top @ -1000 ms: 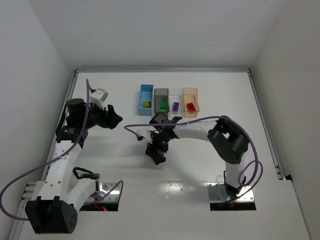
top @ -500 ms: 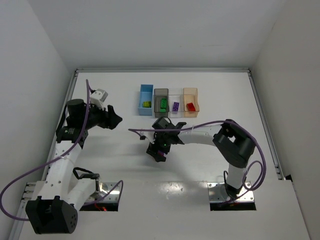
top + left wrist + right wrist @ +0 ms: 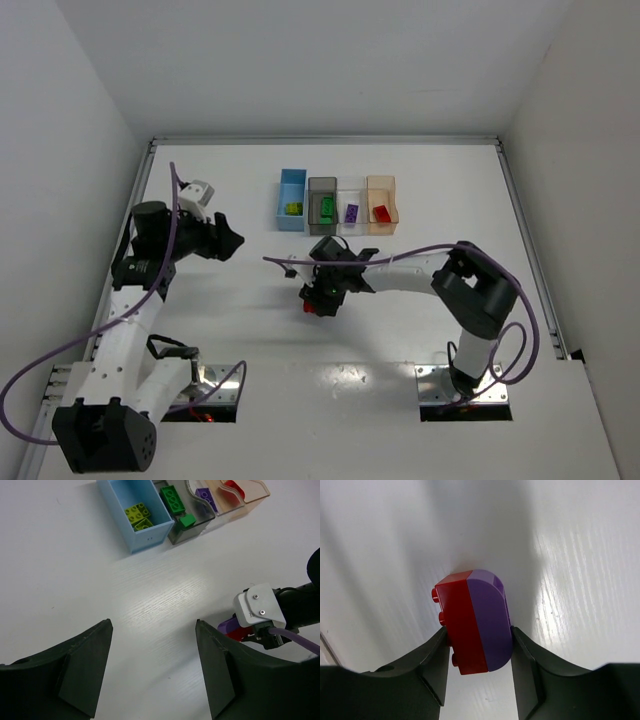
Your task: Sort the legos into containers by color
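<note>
The right gripper is clamping down on two bricks stuck together, a red brick and a rounded purple brick. One finger is pressing on the red side and the other on the purple side, so the jaws are only as far apart as the pair is wide. In the right wrist view the pair is sitting right down at the white table, though I can't tell if it's actually touching. From the top camera this is all happening near the middle of the table, well short of the bins, with the right arm stretching out leftward from its base.

The left gripper is hanging wide open with nothing between its fingers, hovering over bare table off to the left, and it's pointing roughly toward the bins.

The four bins are sitting in a tight row at the far side, side by side:
- blue bin is holding yellow-green bricks
- dark grey bin is holding dark green bricks
- clear bin is holding another purple piece
- pale orange bin is holding another red piece
</note>
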`<state>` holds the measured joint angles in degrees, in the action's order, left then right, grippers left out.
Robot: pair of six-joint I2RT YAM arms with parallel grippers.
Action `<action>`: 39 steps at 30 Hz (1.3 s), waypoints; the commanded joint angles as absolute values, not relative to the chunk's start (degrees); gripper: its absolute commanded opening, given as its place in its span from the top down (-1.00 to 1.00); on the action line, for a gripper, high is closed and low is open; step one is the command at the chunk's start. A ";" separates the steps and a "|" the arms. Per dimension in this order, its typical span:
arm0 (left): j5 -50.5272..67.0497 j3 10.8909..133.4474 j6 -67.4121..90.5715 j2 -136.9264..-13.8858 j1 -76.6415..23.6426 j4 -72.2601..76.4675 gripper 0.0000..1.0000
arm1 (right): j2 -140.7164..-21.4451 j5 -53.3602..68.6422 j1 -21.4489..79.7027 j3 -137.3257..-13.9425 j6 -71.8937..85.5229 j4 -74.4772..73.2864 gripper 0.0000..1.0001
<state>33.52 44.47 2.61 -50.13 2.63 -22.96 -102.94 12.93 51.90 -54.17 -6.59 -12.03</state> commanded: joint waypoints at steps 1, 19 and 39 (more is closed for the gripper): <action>35.93 43.86 4.12 -48.08 5.00 -20.57 -0.48 | -100.38 12.13 51.51 -51.95 -5.27 -12.75 0.91; 70.48 42.72 17.04 -55.63 6.24 -13.02 -0.61 | -92.98 5.63 52.03 -67.83 -19.59 -22.05 0.98; 70.05 41.31 21.80 -58.97 6.24 -10.37 -0.48 | -90.97 2.46 54.22 -73.38 -26.81 -23.03 1.00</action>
